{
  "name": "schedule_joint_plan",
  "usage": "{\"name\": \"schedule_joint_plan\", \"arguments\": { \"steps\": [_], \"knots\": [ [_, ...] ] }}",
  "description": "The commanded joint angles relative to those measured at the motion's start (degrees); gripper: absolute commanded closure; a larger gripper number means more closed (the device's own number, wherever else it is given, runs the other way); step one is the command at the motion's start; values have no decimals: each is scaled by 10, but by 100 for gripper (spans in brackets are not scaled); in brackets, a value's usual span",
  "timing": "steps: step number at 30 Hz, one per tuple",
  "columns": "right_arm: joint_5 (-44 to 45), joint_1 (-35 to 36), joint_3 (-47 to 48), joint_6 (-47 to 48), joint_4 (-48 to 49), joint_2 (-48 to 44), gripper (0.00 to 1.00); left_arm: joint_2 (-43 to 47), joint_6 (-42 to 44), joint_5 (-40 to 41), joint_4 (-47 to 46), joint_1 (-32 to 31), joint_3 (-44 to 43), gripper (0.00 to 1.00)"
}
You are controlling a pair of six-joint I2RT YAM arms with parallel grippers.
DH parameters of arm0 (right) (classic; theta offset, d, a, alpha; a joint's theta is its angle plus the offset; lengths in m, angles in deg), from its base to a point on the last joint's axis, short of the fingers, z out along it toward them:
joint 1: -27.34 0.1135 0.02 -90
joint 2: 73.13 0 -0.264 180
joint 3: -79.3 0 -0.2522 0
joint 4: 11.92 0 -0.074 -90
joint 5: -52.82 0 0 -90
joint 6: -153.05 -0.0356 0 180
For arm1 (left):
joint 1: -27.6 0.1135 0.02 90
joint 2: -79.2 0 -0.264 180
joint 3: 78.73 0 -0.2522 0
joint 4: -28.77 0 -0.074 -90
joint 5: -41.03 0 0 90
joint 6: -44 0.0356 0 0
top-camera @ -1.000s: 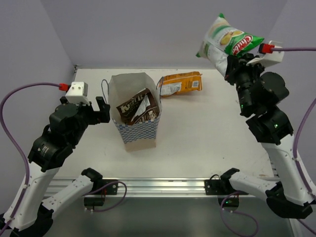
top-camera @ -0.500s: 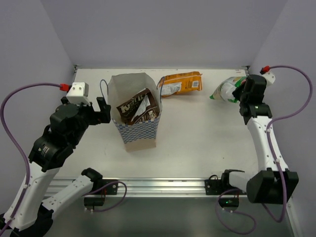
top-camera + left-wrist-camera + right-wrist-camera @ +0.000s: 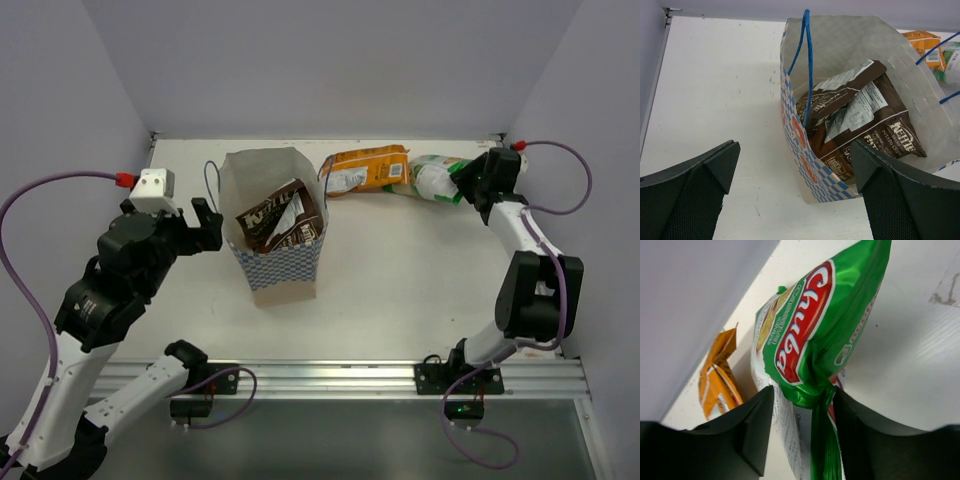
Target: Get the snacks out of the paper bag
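The paper bag [image 3: 280,262] stands upright left of the table's middle, its mouth open. Two dark brown snacks [image 3: 281,215] lean inside it, also seen in the left wrist view [image 3: 867,125]. An orange packet [image 3: 372,167] lies at the back of the table. A green-and-white packet [image 3: 430,176] lies just right of it. My right gripper [image 3: 466,184] sits at that packet's right end, its jaws parted with the crimped green edge [image 3: 820,390] between them [image 3: 802,392]. My left gripper [image 3: 210,224] hangs wide open beside the bag's left wall [image 3: 794,150], holding nothing.
The back wall runs close behind the orange [image 3: 715,380] and green packets. The right side wall stands near the right arm. The bag's thin blue cord handle [image 3: 806,60] hangs over its left rim. A metal rail [image 3: 330,375] runs along the near edge.
The right arm came down from high in the air and laid the green-and-white packet on the table beside the orange one. Its jaws have parted. The left arm stayed put.
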Motion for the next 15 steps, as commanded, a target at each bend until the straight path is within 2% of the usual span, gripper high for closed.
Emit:
{"name": "schedule_joint_plan", "arguments": {
  "steps": [1,4,8,10,15],
  "knots": [
    [23,-5,0,-15,-13,-39,43,4,-11,8,0,0,-18,0],
    [66,-5,24,22,-103,-73,23,-1,-6,1,-11,-1,-13,0],
    [111,-5,58,72,-218,-130,7,-10,0,-11,-28,0,-5,0],
    [130,-5,62,93,-238,-162,1,-15,3,-19,-38,-1,-4,0],
    [111,8,104,143,-270,-261,1,-33,14,-29,-50,0,-5,0]
  ]
}}
